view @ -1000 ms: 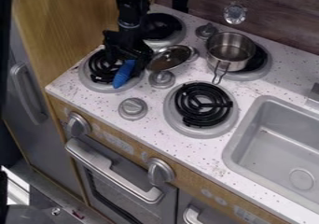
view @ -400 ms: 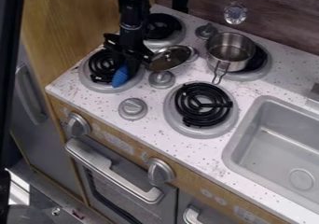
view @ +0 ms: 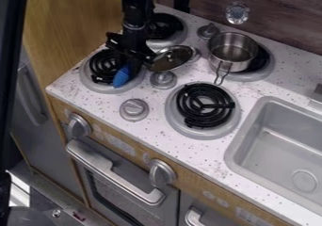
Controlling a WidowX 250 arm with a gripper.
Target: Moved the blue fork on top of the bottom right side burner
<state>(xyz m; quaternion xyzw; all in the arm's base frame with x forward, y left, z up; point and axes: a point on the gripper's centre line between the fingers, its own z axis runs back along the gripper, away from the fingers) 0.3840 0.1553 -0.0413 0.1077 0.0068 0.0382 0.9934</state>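
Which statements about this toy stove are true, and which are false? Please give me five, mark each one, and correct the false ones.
1. The blue fork is at the front left burner. True.
2. The gripper hangs over the sink. False: it is over the front left burner.
3. The metal pot is at the back right burner. True.
4. The blue fork lies on the front right burner. False: it is at the front left burner.
5. The sink is to the left of the burners in the view. False: it is to their right.
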